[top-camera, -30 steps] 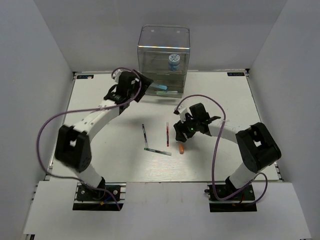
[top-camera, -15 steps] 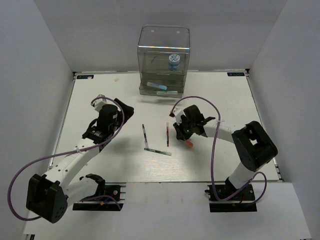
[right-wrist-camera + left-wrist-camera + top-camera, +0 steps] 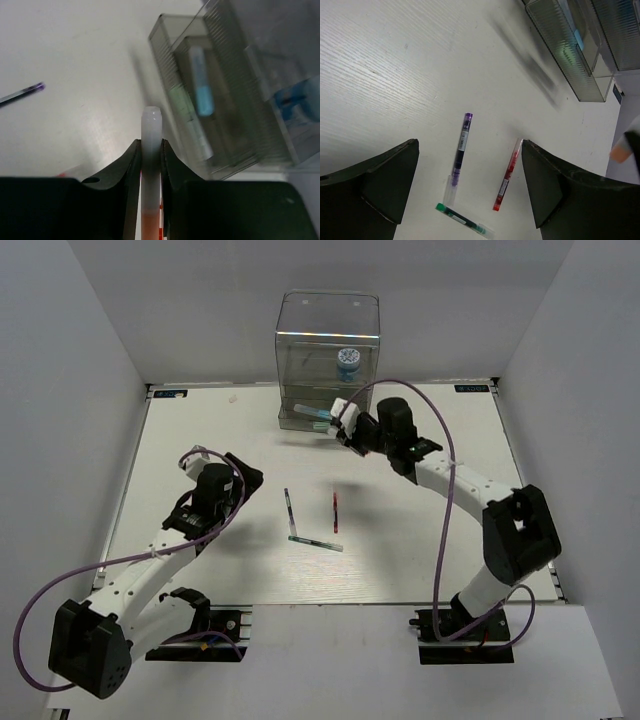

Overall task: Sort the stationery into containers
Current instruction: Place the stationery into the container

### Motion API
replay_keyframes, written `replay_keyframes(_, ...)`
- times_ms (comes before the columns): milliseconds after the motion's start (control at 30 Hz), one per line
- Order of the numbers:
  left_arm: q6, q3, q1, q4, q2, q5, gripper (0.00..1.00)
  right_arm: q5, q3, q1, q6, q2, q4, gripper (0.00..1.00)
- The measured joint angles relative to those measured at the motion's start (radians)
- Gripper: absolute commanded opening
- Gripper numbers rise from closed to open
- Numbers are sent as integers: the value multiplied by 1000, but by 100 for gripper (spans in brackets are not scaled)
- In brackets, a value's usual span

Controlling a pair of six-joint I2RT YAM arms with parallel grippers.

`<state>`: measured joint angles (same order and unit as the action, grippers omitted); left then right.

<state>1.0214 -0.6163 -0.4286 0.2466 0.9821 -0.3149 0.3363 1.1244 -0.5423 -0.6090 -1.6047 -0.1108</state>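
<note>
My right gripper (image 3: pixel 150 146) is shut on the orange marker (image 3: pixel 151 125), whose white end sticks out past the fingertips. It hangs just in front of the containers, a clear organiser (image 3: pixel 328 340), beside the open grey drawer (image 3: pixel 220 125). That drawer holds a light-blue marker (image 3: pixel 202 95) and a pale-green marker (image 3: pixel 182 107). The blue-and-white jar stands in the tall upper compartment. My left gripper (image 3: pixel 215 492) is open above the table's left side, holding nothing. On the table lie a dark pen (image 3: pixel 461 150), a red pen (image 3: pixel 507 175) and a green pen (image 3: pixel 462 219).
The three pens lie close together mid-table: the dark pen (image 3: pixel 288 508), the red pen (image 3: pixel 335 512), the green pen (image 3: pixel 315 543). The white table (image 3: pixel 450 520) is walled by grey panels. Purple cables loop off both arms.
The right gripper shut on the orange marker on the table and carried it up to the organiser's drawers. The left arm drew back from the organiser to the table's left side.
</note>
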Motion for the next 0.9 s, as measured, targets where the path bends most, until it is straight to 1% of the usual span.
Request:
replay_keyframes(167,3,37,0,12,-43,1,94,38,143,26,-59,-141,-151,0)
replay_keyframes(300,8,60,0,21,-75,1,94,74,194,47,-100,-255,-264,0)
replay_keyframes(467,8,62,0,25,-78,1,94,118,274,74,-122,-391,-380,0)
replay_keyframes(600,9,62,0,28,-77,1,94,147,329,91,-131,-462,-437,0)
replay_keyframes(633,9,62,0,29,-76,1,94,150,343,95,-130,-477,-447,2)
replay_keyframes(667,9,62,0,30,-73,1,94,151,354,97,-128,-489,-452,10)
replay_keyframes(733,9,62,0,31,-65,1,94,153,362,103,-120,-500,-459,41)
replay_keyframes(833,9,62,0,30,-47,1,94,162,361,111,-93,-502,-472,50)
replay_keyframes(867,9,62,0,28,-40,1,94,167,359,112,-88,-502,-484,57)
replay_keyframes(900,9,62,0,26,-32,2,94,172,357,114,-81,-502,-492,61)
